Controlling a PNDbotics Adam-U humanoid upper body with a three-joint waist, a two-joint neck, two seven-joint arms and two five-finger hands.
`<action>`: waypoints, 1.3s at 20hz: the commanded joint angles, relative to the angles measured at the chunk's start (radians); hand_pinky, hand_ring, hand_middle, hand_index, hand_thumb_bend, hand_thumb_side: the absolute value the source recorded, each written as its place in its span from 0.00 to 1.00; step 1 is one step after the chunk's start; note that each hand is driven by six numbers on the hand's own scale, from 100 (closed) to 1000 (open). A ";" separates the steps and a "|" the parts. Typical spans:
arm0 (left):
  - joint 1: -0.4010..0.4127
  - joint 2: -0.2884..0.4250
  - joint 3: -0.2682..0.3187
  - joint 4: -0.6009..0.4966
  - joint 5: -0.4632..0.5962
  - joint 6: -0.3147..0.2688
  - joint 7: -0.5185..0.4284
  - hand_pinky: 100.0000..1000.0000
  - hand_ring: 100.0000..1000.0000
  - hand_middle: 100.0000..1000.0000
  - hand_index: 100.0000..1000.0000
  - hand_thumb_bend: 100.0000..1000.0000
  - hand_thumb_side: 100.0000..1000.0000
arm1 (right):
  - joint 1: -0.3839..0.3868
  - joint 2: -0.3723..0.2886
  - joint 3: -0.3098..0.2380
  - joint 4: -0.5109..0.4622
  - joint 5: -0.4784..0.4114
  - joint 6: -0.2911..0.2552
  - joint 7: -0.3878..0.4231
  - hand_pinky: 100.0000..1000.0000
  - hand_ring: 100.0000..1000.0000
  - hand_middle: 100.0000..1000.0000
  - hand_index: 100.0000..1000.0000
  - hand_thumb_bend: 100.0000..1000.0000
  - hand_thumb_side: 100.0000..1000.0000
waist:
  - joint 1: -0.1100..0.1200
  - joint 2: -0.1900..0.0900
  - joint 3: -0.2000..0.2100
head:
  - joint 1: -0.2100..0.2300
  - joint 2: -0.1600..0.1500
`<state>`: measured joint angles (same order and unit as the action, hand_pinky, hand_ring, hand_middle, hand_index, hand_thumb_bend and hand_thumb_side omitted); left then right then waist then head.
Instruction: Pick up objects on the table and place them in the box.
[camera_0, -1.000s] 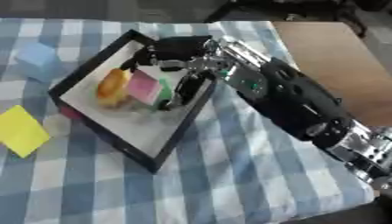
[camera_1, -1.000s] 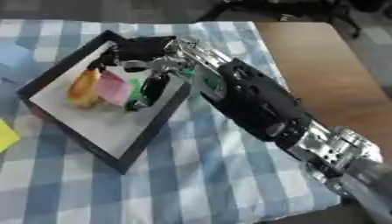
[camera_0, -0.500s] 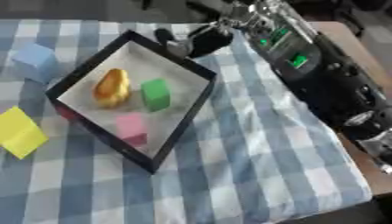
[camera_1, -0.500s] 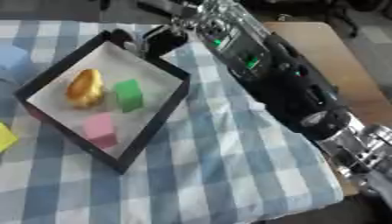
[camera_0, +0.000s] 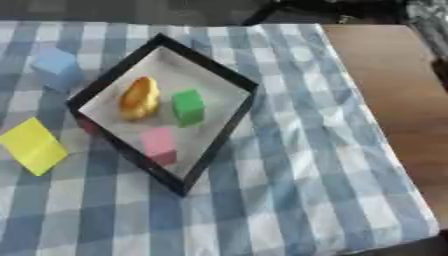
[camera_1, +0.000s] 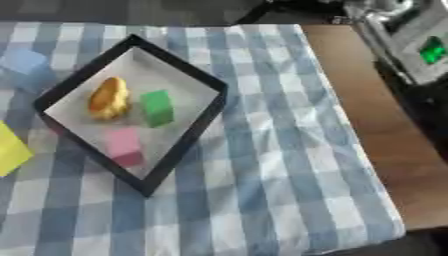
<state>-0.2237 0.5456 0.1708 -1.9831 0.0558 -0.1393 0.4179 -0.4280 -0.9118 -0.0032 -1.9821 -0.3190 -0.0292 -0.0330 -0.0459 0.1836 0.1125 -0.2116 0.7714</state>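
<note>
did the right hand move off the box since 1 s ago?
Yes. It was over the box interior by the green block; now it has withdrawn up and right, and only the arm shows far to the right of the box.

Bench: brown wooden top (camera_0: 389, 95), bare along the right side.
Cloth: blue-and-white checked cloth (camera_0: 297, 185) spread over most of the bench, its right edge short of the bench's edge.
Box: black-rimmed box (camera_0: 223, 137) with a pale floor, set askew on the cloth.
Blue block (camera_0: 57, 67): on the cloth, just beyond the box's far-left side.
Yellow block (camera_0: 33, 146): on the cloth, near the box's left corner.
</note>
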 joint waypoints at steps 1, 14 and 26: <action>0.001 0.036 -0.010 -0.017 0.003 0.013 -0.022 0.82 0.75 0.69 0.85 0.00 0.67 | 0.069 -0.050 -0.091 -0.018 -0.090 -0.066 -0.057 0.86 0.84 0.65 0.83 0.00 0.23 | 0.020 -0.034 -0.012 | 0.046 -0.001; 0.006 0.078 -0.055 -0.016 0.012 0.064 -0.075 0.82 0.78 0.70 0.85 0.00 0.69 | 0.412 0.124 -0.211 -0.018 -0.005 -0.190 -0.192 0.86 0.84 0.63 0.80 0.00 0.55 | 0.058 -0.017 -0.045 | 0.132 -0.001; -0.070 0.499 -0.180 0.104 -0.008 0.240 -0.341 0.80 0.77 0.73 0.89 0.00 0.74 | 0.494 0.223 -0.235 -0.018 0.041 -0.150 -0.233 0.86 0.82 0.61 0.79 0.00 0.59 | 0.084 -0.014 -0.053 | 0.138 -0.001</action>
<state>-0.2783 0.9519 -0.0017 -1.8893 0.0561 0.0801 0.1159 0.0677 -0.6738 -0.2221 -1.9823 -0.2862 -0.1849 -0.2621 0.0267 0.1838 0.0607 -0.0730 0.7714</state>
